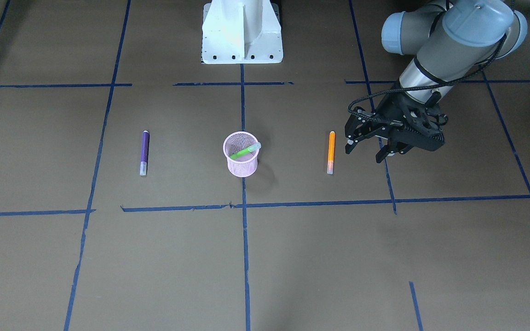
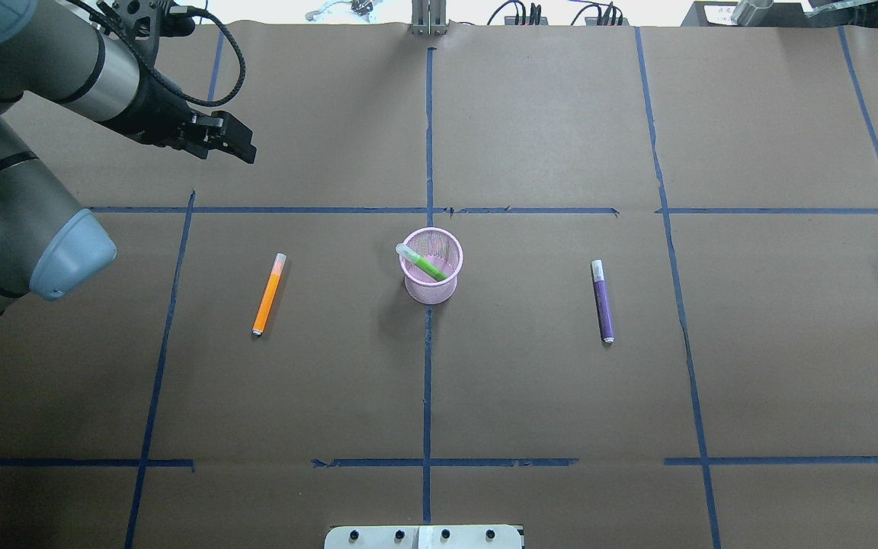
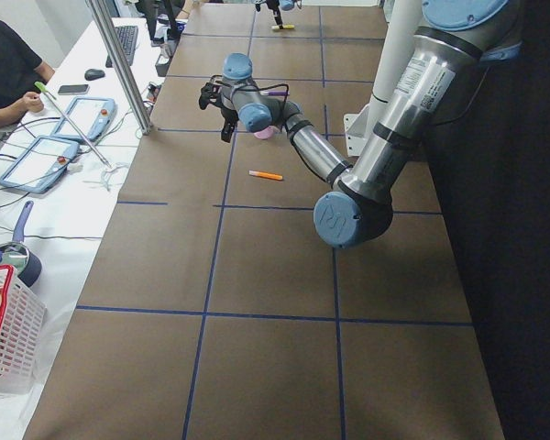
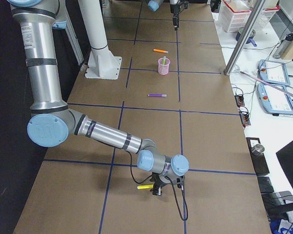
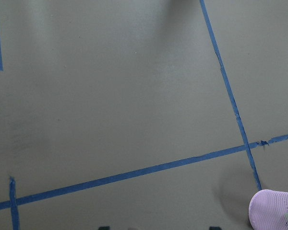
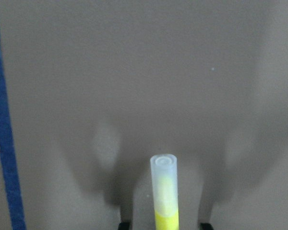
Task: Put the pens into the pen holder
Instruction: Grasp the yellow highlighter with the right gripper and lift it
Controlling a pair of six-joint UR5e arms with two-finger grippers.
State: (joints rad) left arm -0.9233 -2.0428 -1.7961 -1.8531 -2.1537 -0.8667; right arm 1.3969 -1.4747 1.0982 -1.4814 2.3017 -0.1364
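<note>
The pink mesh pen holder [image 1: 241, 166] [image 2: 430, 288] stands mid-table with a green pen [image 1: 245, 151] leaning inside it. An orange pen [image 1: 331, 151] [image 2: 267, 296] lies flat on the robot's left side, and a purple pen [image 1: 144, 151] [image 2: 603, 301] lies flat on its right. My left gripper [image 1: 370, 152] hovers open and holds nothing, just beside the orange pen. Far off at the table's right end, my right gripper [image 4: 157, 190] [image 6: 163, 224] is low over the paper. It is open, with a yellow pen [image 6: 165, 191] [image 4: 145, 186] between its spread fingertips and a gap on each side.
The white robot base [image 1: 242, 37] stands behind the holder. Blue tape lines [image 2: 427, 152] cross the brown paper. Beyond the far table edge are tablets [image 3: 84, 117], a metal post [image 3: 119, 64], a basket [image 3: 9, 339] and a seated person [image 3: 5, 73].
</note>
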